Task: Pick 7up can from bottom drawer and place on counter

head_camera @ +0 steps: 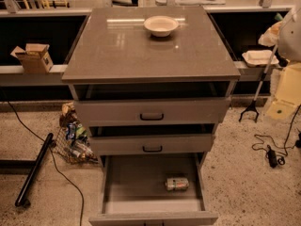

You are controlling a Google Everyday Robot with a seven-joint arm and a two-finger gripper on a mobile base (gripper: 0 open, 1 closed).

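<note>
The 7up can [177, 183] lies on its side on the floor of the open bottom drawer [136, 182], towards the right wall. The counter [122, 51] tops the cabinet, with a cream bowl [161, 25] near its back edge. My gripper [282, 29] shows as a pale and yellow shape at the right edge of the view. It is to the right of the counter and far from the can, and it holds nothing that I can see.
Two upper drawers [151, 111] stand slightly ajar above the open one. A black reacher tool [254, 102] leans at the right. Cables [270, 149] lie on the right floor. A pole [35, 168], litter [75, 140] and a cardboard box [34, 56] are at the left.
</note>
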